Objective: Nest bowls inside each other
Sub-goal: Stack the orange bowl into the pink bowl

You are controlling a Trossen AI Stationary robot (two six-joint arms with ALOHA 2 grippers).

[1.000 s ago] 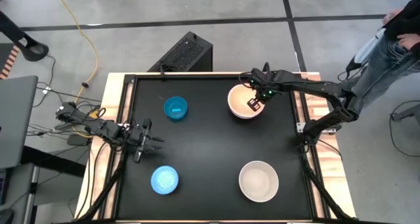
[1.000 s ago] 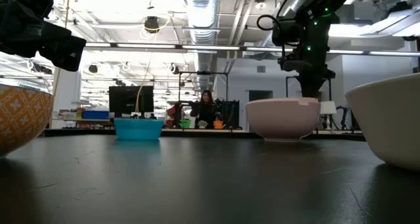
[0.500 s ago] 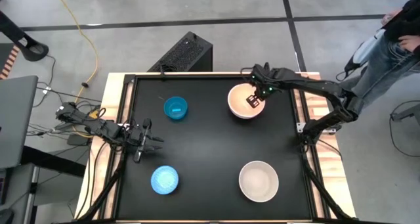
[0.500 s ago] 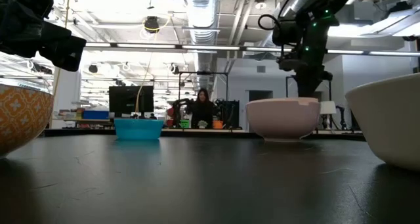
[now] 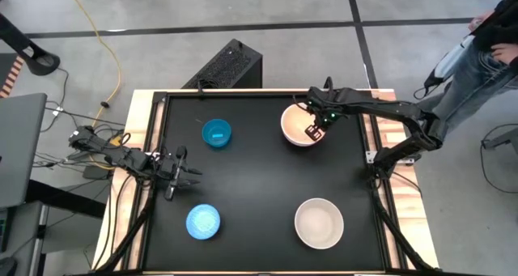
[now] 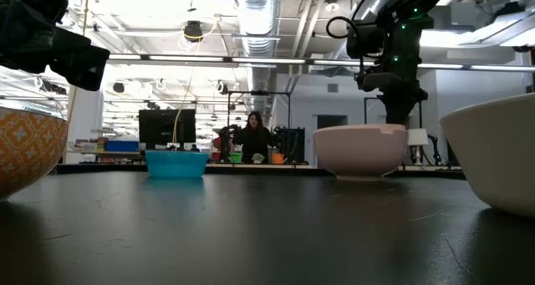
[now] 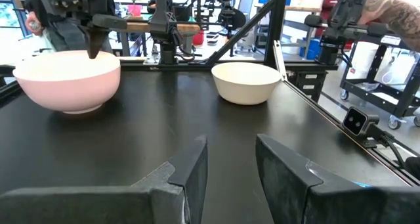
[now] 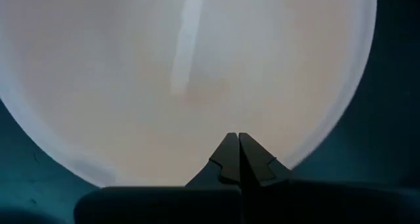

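Note:
Four bowls stand apart on the black table. A pale pink bowl [image 5: 298,124] sits far right, a beige bowl [image 5: 318,223] near right, one blue bowl [image 5: 216,133] far left and another blue bowl [image 5: 203,222] near left. My right gripper [image 5: 314,132] is shut, points steeply down and hangs over the pink bowl's inside [image 8: 197,86], near its right rim. My left gripper [image 5: 193,172] waits open and level at the table's left edge, between the two blue bowls, holding nothing [image 7: 230,165]. My right gripper's shut fingertips [image 8: 237,140] come from above, over the inside of the pink bowl close to its rim [image 6: 386,128]. I cannot tell whether they touch the bowl. The bowl rests upright on the table.
A raised frame [image 5: 154,146] runs around the table. A black box [image 5: 231,65] stands beyond the far edge, and a person [image 5: 486,57] stands past the far right corner. There is free room in the table's middle, between the bowls.

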